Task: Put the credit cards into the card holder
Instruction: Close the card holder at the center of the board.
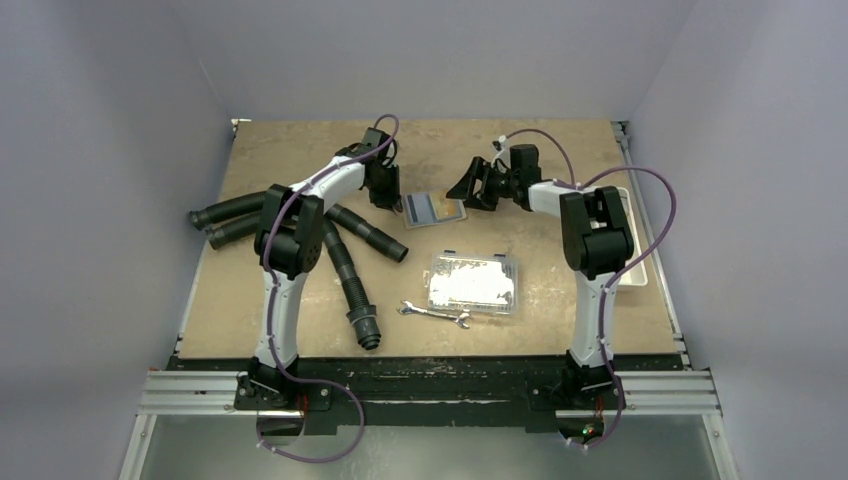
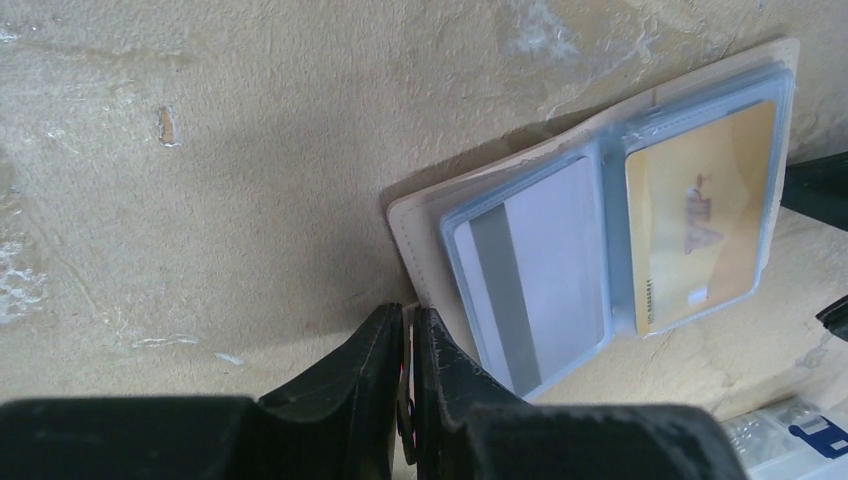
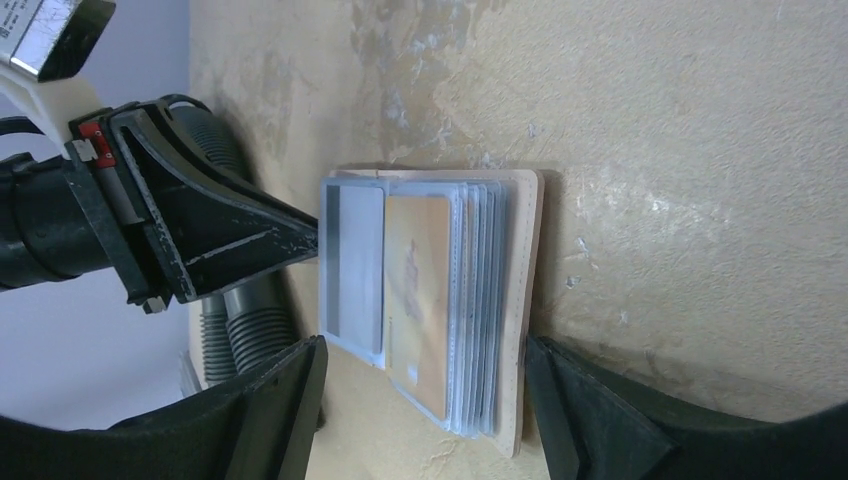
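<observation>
At the far middle of the table (image 1: pixel 290 150), the card holder (image 1: pixel 433 209) lies open, with 1 pale blue card (image 2: pixel 530 270) and 1 gold card (image 2: pixel 700 215) in its clear sleeves. Left jaws are pressed together at its edge. Right jaws gape wide, framing the holder between them.

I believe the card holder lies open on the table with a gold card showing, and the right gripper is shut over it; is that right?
Not quite: the right wrist view shows the right gripper open, its fingers spread either side of the card holder. The rest holds.
</observation>
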Tool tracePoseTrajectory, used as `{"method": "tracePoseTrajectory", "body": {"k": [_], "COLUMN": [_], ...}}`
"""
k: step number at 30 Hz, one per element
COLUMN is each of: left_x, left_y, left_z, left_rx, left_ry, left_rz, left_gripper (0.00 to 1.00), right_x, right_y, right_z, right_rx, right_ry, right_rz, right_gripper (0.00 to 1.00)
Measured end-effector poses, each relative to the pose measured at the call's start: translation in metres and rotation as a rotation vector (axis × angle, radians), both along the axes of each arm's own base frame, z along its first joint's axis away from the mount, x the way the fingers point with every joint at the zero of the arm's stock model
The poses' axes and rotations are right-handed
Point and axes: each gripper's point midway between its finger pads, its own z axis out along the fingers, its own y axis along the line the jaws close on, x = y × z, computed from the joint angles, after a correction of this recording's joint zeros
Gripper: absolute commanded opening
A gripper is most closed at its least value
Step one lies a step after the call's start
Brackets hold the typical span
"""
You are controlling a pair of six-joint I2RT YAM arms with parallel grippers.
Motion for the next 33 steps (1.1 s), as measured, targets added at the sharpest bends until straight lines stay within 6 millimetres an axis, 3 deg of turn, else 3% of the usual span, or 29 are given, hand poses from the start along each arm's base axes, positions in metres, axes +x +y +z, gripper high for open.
{"method": "tracePoseTrajectory", "body": {"k": [7,17,20,23,26,33], "left_x": [0.000,-0.003,-0.004,-0.005,-0.004,-0.007], "left_y": [0.000,-0.016,-0.019,-0.019,-0.018,-0.016], "left_z": [0.000,0.001,0.001,0.001,0.001,0.003], "left_rx": [-0.001,-0.026,-0.027,-0.025,-0.020,-0.002], "left_ry": [0.000,-0.007,-0.007,-0.007,-0.011,-0.010], "left_rz": [0.000,-0.027,-0.032,-0.033,-0.034,-0.045], "left_gripper": [0.11,0.11,0.13,0.16,0.22,0.26], "right_x": [-0.011,-0.065,-0.073,-0.066,-0.052,-0.020], "right_y": [0.016,0.110,0.122,0.111,0.084,-0.016], "right_z": [0.012,0.099,0.110,0.106,0.091,0.069], "right_rx": [0.072,0.158,0.185,0.167,0.088,-0.126], "right_ry": [0.021,-0.122,-0.139,-0.138,-0.139,-0.116], "right_rz": [0.010,0.205,0.246,0.226,0.175,-0.051], "right_gripper": [0.79,0.80,0.80,0.80,0.80,0.80]}}
